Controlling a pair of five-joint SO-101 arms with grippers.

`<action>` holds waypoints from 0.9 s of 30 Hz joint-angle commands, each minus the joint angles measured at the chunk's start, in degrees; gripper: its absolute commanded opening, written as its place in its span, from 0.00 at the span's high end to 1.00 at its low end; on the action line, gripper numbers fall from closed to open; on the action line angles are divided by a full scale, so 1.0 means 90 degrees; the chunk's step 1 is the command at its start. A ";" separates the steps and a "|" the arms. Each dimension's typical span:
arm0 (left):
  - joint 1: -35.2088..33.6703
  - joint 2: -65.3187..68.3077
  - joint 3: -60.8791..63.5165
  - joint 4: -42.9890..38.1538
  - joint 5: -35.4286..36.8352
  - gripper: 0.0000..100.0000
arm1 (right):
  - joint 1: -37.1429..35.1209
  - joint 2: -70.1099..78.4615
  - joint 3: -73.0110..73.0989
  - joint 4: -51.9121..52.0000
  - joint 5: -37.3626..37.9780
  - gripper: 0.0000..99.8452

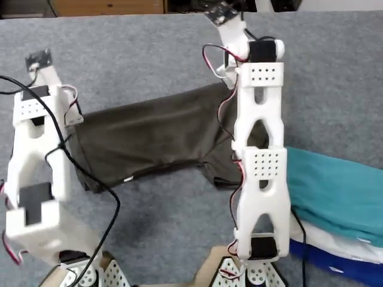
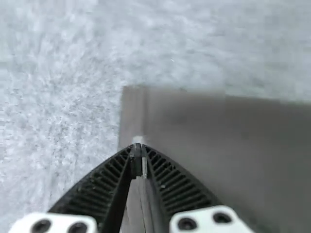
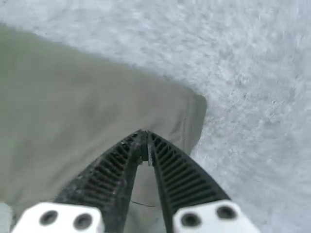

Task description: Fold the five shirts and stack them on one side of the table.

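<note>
- You are in the middle of folding the dark shirt (image 1: pixel 149 137). It lies spread flat across the middle of the table (image 1: pixel 335 72), with one arm at each of its ends.
- Your left gripper (image 2: pixel 137 148) has its fingers (image 2: pixel 165 179) pressed together at the tips, just above the hemmed edge at a corner of the shirt. It holds no cloth.
- Your right gripper (image 3: pixel 145 138) is also closed tip to tip over the cloth, just short of the other corner. Whether it has any cloth between its tips, you cannot tell.
- The next move probably calls for making sure of a grip on both corners, then lifting them together and carrying them evenly towards you, so the fold lands straight. If one side slips or lags, the fold will skew.
- A teal shirt (image 1: pixel 341 191), a white shirt (image 1: pixel 335 236) and a blue shirt (image 1: pixel 353 266) are piled at the table's right edge, so the stack likely goes there.
- The surface is grey felt, which may drag on the fabric.
- Wooden furniture (image 1: pixel 108 6) stands beyond the far edge.
</note>
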 commanded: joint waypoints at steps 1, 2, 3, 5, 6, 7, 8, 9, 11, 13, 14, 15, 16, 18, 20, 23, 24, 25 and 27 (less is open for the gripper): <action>0.0352 -0.1343 0.0723 0.0078 -0.0361 0.98 | 0.0015 -0.0640 -0.0376 0.0186 0.0303 0.99; 0.0391 -0.1695 0.1094 0.0010 -0.0440 0.98 | 0.0083 -0.0747 -0.0357 0.0186 0.0391 0.99; 0.0381 -0.2046 0.1485 -0.0098 -0.0488 0.98 | 0.0142 -0.0855 -0.0278 0.0186 0.0479 0.99; 0.0274 -0.2642 0.2305 -0.0459 -0.0527 0.98 | 0.0259 -0.1206 -0.0024 0.0186 0.0654 0.99; 0.0127 -0.2906 0.2725 -0.0723 -0.0527 0.98 | 0.0317 -0.1431 0.0190 0.0186 0.0742 0.99; 0.0000 -0.3121 0.3175 -0.1045 -0.0518 0.98 | 0.0376 -0.1685 0.0484 0.0186 0.0860 0.99; -0.0127 -0.3306 0.3575 -0.1426 -0.0518 0.98 | 0.0435 -0.1968 0.0835 0.0186 0.1006 0.99; -0.0254 -0.3443 0.3976 -0.1827 -0.0518 0.98 | 0.0474 -0.2300 0.1226 0.0186 0.1153 0.99; -0.0498 -0.3560 0.4581 -0.2647 -0.0518 0.98 | 0.0493 -0.3013 0.2252 0.0186 0.1407 1.00; -0.0615 -0.3551 0.4952 -0.3370 -0.0479 0.98 | 0.0493 -0.3844 0.3580 0.0186 0.1534 1.00; -0.0635 -0.3551 0.5099 -0.3634 -0.0469 0.98 | 0.0464 -0.4264 0.4254 0.0176 0.1612 1.00; -0.0625 -0.3551 0.5216 -0.3849 -0.0449 0.98 | 0.0444 -0.4674 0.4977 0.0166 0.1739 1.00; -0.0625 -0.3551 0.5314 -0.4015 -0.0342 0.98 | 0.0376 -0.5065 0.5670 0.0147 0.1924 1.00; -0.0625 -0.3541 0.5519 -0.4317 0.0029 0.98 | 0.0269 -0.5807 0.6989 0.0127 0.2393 1.00; -0.0625 -0.3541 0.5792 -0.4650 0.0264 0.98 | 0.0220 -0.6540 0.8220 -0.0010 0.2862 0.99; -0.0674 -0.3560 0.5929 -0.4816 0.0244 0.98 | 0.0366 -0.7624 0.9812 -0.0166 0.3956 0.99; -0.0723 -0.3560 0.5880 -0.4796 0.0254 0.98 | 0.0464 -0.7995 1.0281 -0.0215 0.4288 0.99; -0.0762 -0.3551 0.5861 -0.4777 0.0264 0.98 | 0.0542 -0.8337 1.0720 -0.0322 0.4562 0.99; -0.0791 -0.3551 0.5841 -0.4777 0.0283 0.98 | 0.0611 -0.9011 1.1619 -0.0606 0.4933 0.99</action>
